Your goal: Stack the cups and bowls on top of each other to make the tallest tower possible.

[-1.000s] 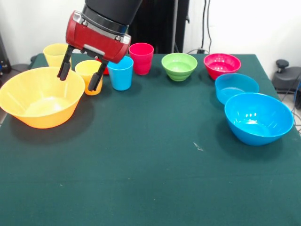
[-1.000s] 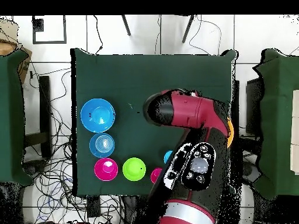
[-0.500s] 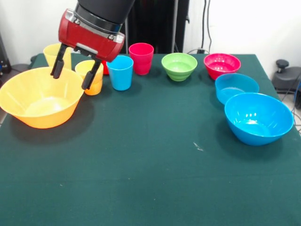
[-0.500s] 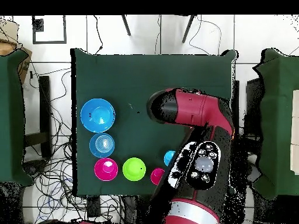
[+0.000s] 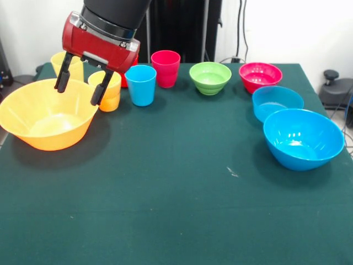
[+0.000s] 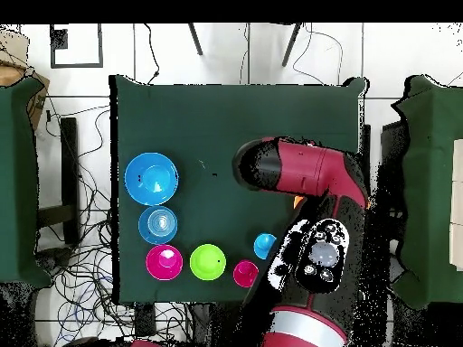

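My gripper (image 5: 79,88) hangs open and empty over the far rim of the large orange bowl (image 5: 47,116) at the left. The orange cup (image 5: 110,88) stands just behind its right finger. The yellow cup (image 5: 66,62) is behind the bowl. Along the far side stand the light blue cup (image 5: 140,84), the pink cup (image 5: 165,68), the green bowl (image 5: 210,78) and the magenta bowl (image 5: 260,76). At the right are the small blue bowl (image 5: 277,102) and the large blue bowl (image 5: 303,138). No tower shows; every piece stands alone. In the overhead view the arm (image 6: 298,172) hides the gripper.
The green cloth table (image 5: 176,210) has open room across its middle and near side. A sliver of a red cup (image 5: 124,81) shows between the orange and light blue cups. Cables and other tables surround this table in the overhead view.
In the front view the open gripper has moved left and a little up, from beside the orange cup to over the orange bowl's far rim. Cups and bowls have not moved.
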Action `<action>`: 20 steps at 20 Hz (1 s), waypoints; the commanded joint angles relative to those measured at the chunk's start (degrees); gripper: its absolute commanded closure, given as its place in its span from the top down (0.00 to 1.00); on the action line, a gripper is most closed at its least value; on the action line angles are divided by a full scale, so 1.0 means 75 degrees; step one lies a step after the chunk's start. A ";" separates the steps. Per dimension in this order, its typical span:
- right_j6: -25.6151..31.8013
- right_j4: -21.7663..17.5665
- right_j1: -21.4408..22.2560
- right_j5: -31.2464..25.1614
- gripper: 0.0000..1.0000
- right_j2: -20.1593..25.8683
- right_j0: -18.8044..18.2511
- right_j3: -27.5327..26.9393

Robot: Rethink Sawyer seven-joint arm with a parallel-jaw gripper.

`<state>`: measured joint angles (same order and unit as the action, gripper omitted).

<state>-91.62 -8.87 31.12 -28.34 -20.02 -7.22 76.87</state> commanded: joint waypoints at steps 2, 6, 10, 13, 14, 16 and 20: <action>0.0560 -0.0579 -0.0520 -0.0907 1.00 0.0993 -0.0080 0.0038; 0.0542 -0.0619 -0.0571 -0.0872 1.00 0.0969 -0.0052 0.0046; 0.0509 -0.0530 -0.0574 -0.0856 1.00 0.1095 -0.0132 0.0267; 0.0624 -0.0444 -0.0570 -0.1257 1.00 0.1183 -0.0190 0.0332; 0.0661 -0.0405 -0.0577 -0.1384 1.00 0.1230 -0.0222 0.0351; 0.0715 -0.0375 -0.0588 -0.1424 1.00 0.1347 -0.0286 0.0406; 0.0759 -0.0388 -0.0626 -0.1641 1.00 0.1480 -0.0368 0.0464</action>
<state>-91.62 -8.87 31.05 -31.69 -17.67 -8.68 76.87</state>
